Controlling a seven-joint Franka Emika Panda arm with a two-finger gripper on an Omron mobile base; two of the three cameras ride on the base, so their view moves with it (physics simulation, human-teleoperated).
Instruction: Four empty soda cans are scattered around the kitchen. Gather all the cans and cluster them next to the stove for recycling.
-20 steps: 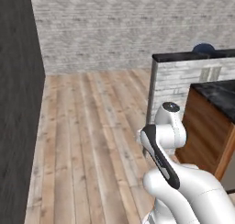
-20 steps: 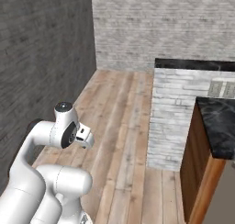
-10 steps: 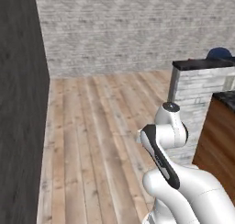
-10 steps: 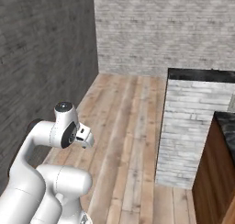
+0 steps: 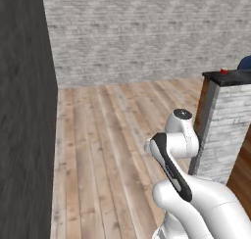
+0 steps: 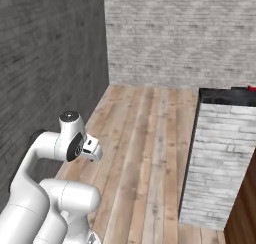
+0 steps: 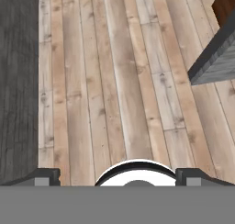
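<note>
From where I stood, the white arm point(image 5: 196, 199) was folded close over its base in an open stretch of the kitchen, above the wood plank floor point(image 5: 108, 135). The gripper point(image 7: 117, 177) pointed down at the planks with its jaws spread wide and nothing between them; its two dark fingertips point(image 7: 43, 176) sat far apart at the bottom of the hand view. Two walls met in the far corner: one dark grey brick wall point(image 5: 24, 110) along the robot's left and one pale brick wall point(image 5: 147, 32) across the back. To the right stood one white brick counter end point(image 6: 220, 173) capped by a black table top point(image 6: 225, 95), with a strip of brown wood cabinet point(image 5: 242, 169) just beside it. On that top, near its far edge, I counted one small red thing point(image 5: 224, 71), probably a soda can though too small to be sure, with one dark blue rounded object point(image 5: 245, 63) close behind it. The red thing was well apart from the gripper.
</note>
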